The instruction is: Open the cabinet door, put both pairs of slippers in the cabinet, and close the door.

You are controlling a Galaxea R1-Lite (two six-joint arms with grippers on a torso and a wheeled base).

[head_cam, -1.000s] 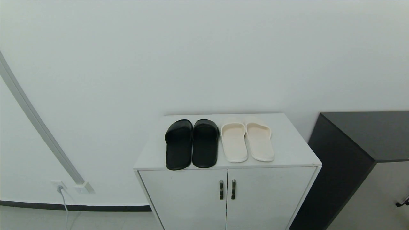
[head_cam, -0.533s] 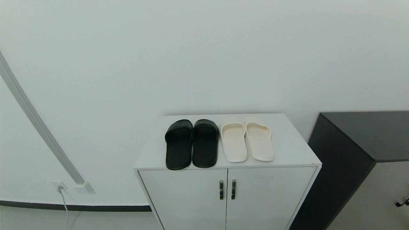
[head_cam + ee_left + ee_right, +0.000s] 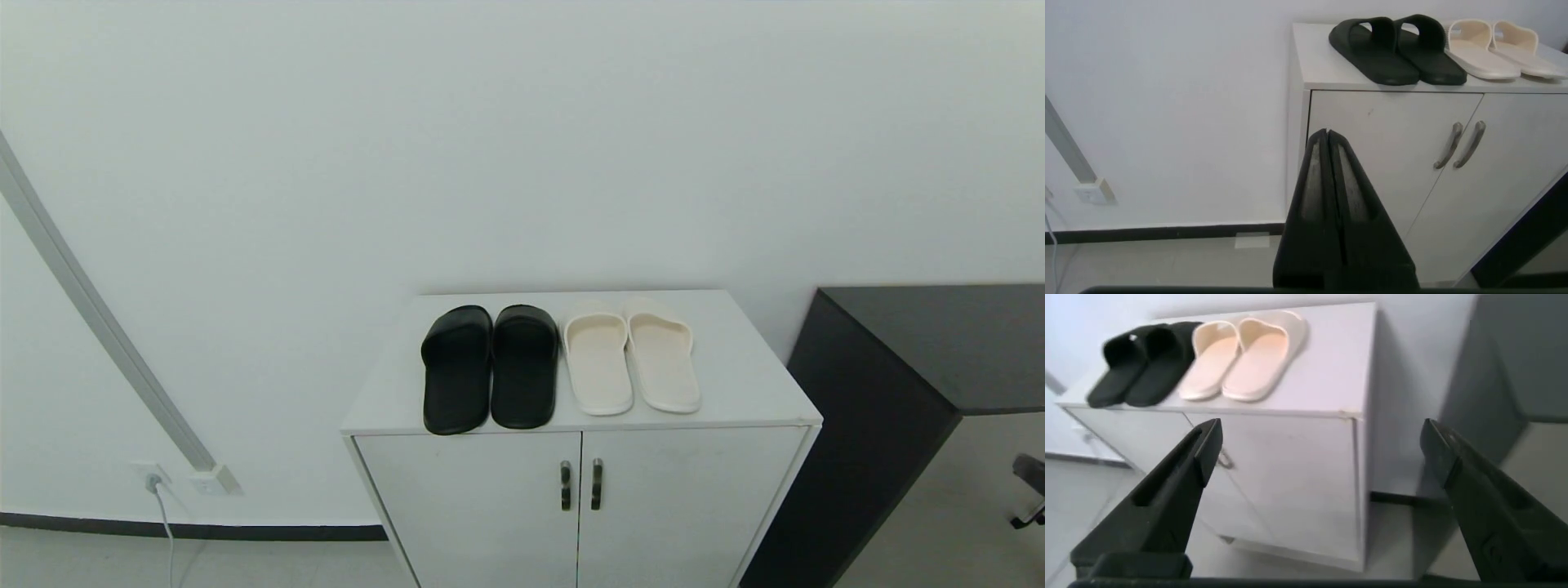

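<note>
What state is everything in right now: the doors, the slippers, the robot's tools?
cabinet doors: both shut.
black slippers: paired on the cabinet top, soles down.
cream slippers: paired beside them, soles down.
left tool: shut, empty.
right tool: open, empty.
wall socket: cable plugged in.

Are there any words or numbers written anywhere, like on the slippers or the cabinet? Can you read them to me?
None: no words, numbers or signs can be read anywhere. The black slippers, the cream slippers, the white cabinet and the wall socket all look plain.
</note>
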